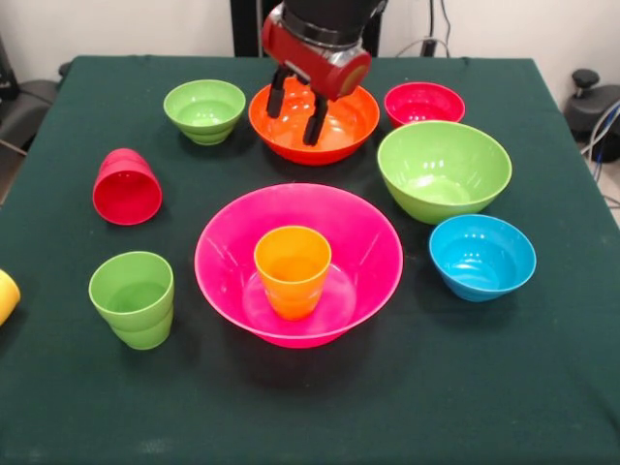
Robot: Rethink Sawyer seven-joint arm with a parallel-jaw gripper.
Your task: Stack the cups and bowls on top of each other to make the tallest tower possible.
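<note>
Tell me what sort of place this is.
Probably a robotics lab: a red and black gripper hangs over a green-clothed table of plastic bowls, with cables at the edge.

A very large pink bowl (298, 263) sits upright near the middle of the desk with an orange cup (293, 271) standing upright inside it. A green cup (133, 298) stands upright toward the left edge; a red cup (127, 187) lies on its side beyond it. A yellow cup (6, 295) shows only partly at the left edge. Along the far edge sit a small green bowl (205, 110), a large orange bowl (344, 131) and a small red bowl (424, 103). A large green bowl (444, 170) and a small blue bowl (481, 257) sit upright toward the right edge.
</note>
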